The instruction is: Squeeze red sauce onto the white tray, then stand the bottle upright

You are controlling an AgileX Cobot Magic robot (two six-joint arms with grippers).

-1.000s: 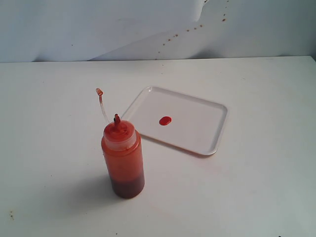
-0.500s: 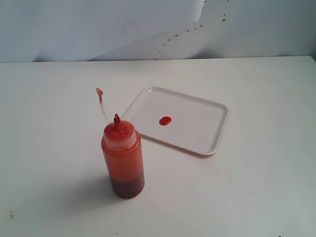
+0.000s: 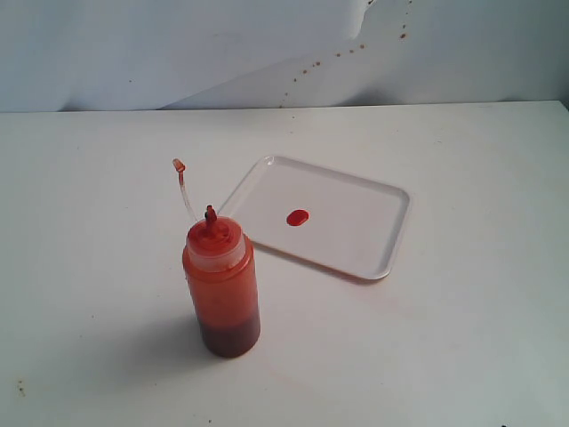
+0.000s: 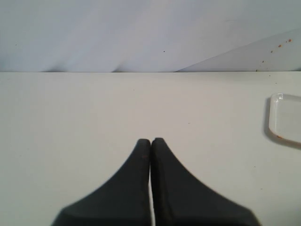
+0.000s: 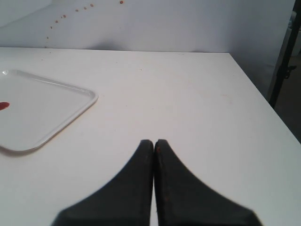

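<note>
The bottle (image 3: 222, 286) stands upright on the white table, orange-red with darker sauce at its base, its red nozzle up and the thin cap strap (image 3: 183, 185) arching to the back left. Just behind and right of it lies the white tray (image 3: 356, 227) with a small oval blob of red sauce (image 3: 297, 217) near its middle. Neither arm appears in the exterior view. My left gripper (image 4: 150, 140) is shut and empty over bare table, with a tray corner (image 4: 284, 117) at the frame's edge. My right gripper (image 5: 154, 141) is shut and empty beside the tray (image 5: 42, 113), the red sauce (image 5: 3, 106) just visible.
A pale backdrop (image 3: 267, 53) with a line of small red splatter spots (image 3: 338, 55) rises behind the table. The table's right edge (image 5: 263, 101) shows in the right wrist view, with a dark stand beyond it.
</note>
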